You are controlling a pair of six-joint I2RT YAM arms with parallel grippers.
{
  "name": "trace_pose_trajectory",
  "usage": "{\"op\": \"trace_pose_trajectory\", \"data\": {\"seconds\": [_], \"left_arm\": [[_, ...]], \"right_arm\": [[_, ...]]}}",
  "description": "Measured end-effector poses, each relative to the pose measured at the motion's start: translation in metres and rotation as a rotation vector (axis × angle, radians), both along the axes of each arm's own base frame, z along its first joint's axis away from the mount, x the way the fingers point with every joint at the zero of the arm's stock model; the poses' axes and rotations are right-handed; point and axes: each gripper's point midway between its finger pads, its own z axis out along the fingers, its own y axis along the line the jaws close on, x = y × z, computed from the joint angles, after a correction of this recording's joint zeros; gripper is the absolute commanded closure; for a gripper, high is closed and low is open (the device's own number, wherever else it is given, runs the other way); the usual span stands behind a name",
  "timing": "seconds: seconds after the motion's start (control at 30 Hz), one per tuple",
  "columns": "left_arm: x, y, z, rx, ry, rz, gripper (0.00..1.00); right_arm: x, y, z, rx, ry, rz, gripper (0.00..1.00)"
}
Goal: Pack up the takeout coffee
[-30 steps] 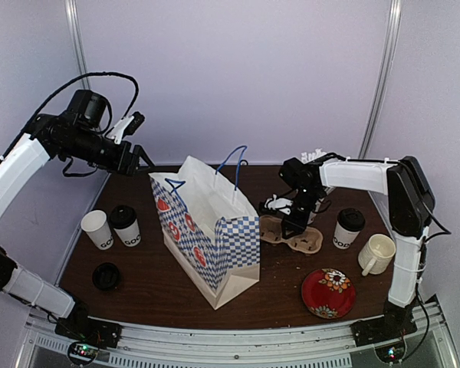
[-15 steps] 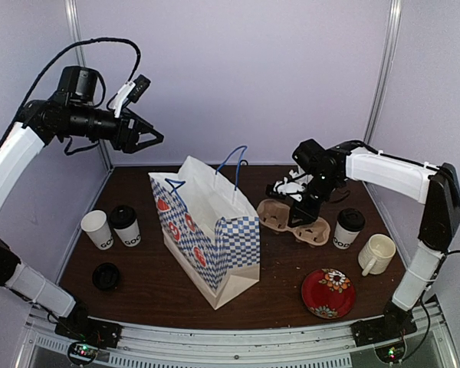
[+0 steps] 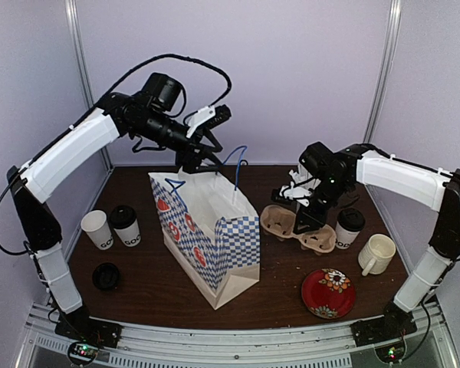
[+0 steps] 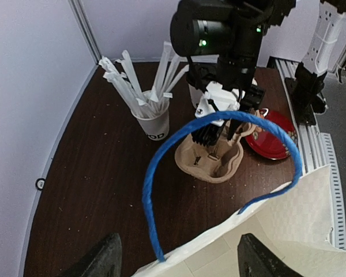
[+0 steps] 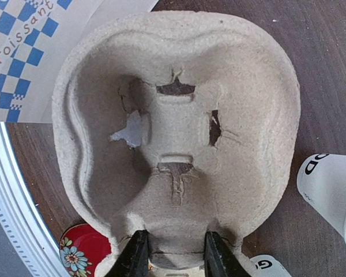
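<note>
**Grippers.** The right gripper [image 5: 176, 257] is closed narrow on the middle bridge of the pulp cup carrier [image 3: 299, 228]. The left gripper [image 3: 203, 159] is spread wide over the blue handle [image 4: 145, 193] of the checked paper bag [image 3: 215, 238], gripping nothing.

**Task items.** None is in the bag.
- A lidded cup [image 3: 125, 225] and an unlidded cup [image 3: 98, 229] stand side by side at 9 o'clock of the bag.
- A second lidded cup [image 3: 348, 228] stands at 3 o'clock of the carrier.

**Handling, as judged.** The cups look light, with thin paper walls that crush easily, and whether they are filled cannot be told. Grip at mid-wall below the lid, keep upright and squeeze gently. The unlidded rim is the weakest point.
</note>
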Motion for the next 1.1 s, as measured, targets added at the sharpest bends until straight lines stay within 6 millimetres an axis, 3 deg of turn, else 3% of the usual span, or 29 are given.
{"op": "trace_pose_trajectory", "data": {"seconds": [0.2, 0.43, 0.57, 0.63, 0.9, 1.1], "left_arm": [[0.002, -0.02, -0.042, 0.127, -0.01, -0.042, 0.35], [0.01, -0.021, -0.049, 0.155, -0.027, -0.046, 0.72], [0.01, -0.026, -0.042, 0.13, -0.033, -0.065, 0.84], [0.011, -0.029, -0.038, 0.116, -0.032, -0.071, 1.0], [0.021, -0.032, -0.037, 0.109, -0.028, -0.025, 1.0], [0.05, -0.022, -0.026, 0.116, -0.067, 0.181, 1.0]], "right_arm": [[-0.01, -0.004, 0.006, 0.015, 0.003, 0.004, 0.67], [-0.021, -0.004, 0.007, 0.025, 0.027, 0.016, 0.67], [-0.028, -0.002, 0.015, 0.044, 0.025, 0.026, 0.67], [-0.031, -0.002, 0.019, 0.051, 0.024, 0.031, 0.67], [-0.046, -0.003, 0.04, 0.077, 0.044, 0.046, 0.67], [-0.05, -0.003, 0.088, 0.149, -0.03, 0.052, 0.67]]}}
